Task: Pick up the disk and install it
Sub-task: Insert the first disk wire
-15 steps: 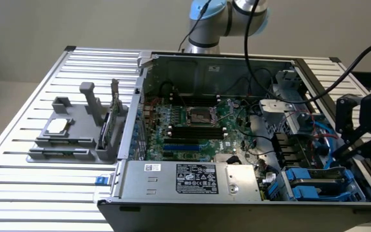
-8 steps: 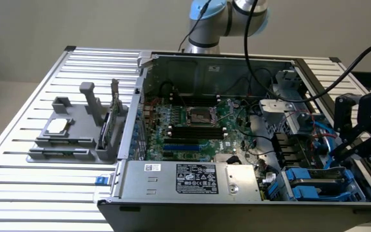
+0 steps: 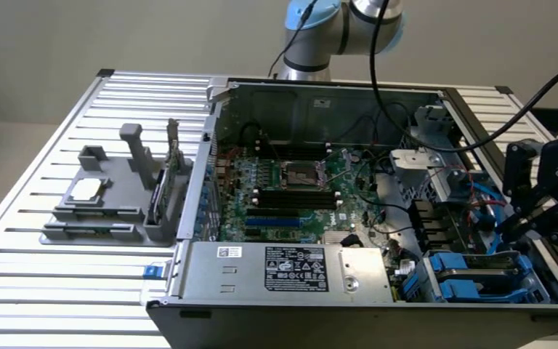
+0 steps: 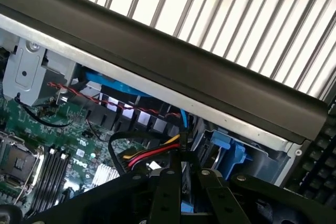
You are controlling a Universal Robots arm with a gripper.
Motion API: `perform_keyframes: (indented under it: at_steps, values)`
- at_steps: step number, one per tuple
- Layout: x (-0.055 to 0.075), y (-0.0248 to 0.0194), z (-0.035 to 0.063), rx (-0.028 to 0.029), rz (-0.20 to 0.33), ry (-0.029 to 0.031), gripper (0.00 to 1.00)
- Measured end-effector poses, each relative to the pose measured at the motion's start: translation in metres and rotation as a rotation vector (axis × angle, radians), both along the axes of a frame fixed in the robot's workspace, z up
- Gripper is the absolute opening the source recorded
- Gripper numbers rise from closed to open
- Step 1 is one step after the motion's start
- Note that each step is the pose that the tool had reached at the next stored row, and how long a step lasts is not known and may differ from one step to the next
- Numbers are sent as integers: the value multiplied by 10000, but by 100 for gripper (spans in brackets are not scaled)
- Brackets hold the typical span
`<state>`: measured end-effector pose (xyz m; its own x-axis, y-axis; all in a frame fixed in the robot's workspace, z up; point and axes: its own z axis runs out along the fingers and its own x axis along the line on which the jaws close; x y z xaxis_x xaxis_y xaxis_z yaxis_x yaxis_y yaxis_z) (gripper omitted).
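Claw [image 3: 543,224] sits over the drive-bay corner of the open computer case [image 3: 308,102], low inside its side wall. In the wrist view the claw [image 4: 185,184] has its fingers [image 4: 169,192] drawn close together beside a small, dark cable plug with coloured wires and a blue cable. The claw is not holding the disk. Blue drive bays [image 3: 475,280] lie just beneath and beside the claw. The motherboard [image 3: 293,189] lies further off, on the far side from the wall. The case stands on the slatted worktop [image 3: 56,276].

Handling judgement: the disk is rigid and moderately heavy, with smooth, slippery metal faces, and is sensitive to shock. The plastic carrier is thin and likely to flex. The best hold is across the metal body near mid-length, not on the blue frame. Loose cables [image 4: 149,153] near the claw could snag.
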<state>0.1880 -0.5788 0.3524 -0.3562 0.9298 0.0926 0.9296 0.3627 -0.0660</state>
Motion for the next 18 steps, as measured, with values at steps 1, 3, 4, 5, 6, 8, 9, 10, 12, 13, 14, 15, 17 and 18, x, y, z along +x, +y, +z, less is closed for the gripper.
perform_keyframes:
  at_steps: [1,3,4,5,6,8,9,10,12,13,14,15,17,18]
  values:
    - [0,0,0,0,-143,0,16]
    - [-1,0,0,1,-411,-1,16]
    - [-1,0,0,1,-545,0,16]
    - [-1,0,0,1,-677,0,16]
    - [-1,0,0,1,-810,0,16]
    - [-1,0,0,1,-1083,0,16]
    - [-2,0,0,1,-1214,0,16]
    - [-3,0,-1,2,-1335,0,16]
    - [-9,0,-2,4,-1541,0,16]
    - [-13,-1,-2,2,-1625,1,16]
    - [-22,0,-3,-1,-1686,0,16]
    - [-34,-1,-9,-1,-1724,0,16]
    - [-37,0,-17,-1,-1794,-10,16]
    - [-37,0,-20,-5,-1793,-12,16]
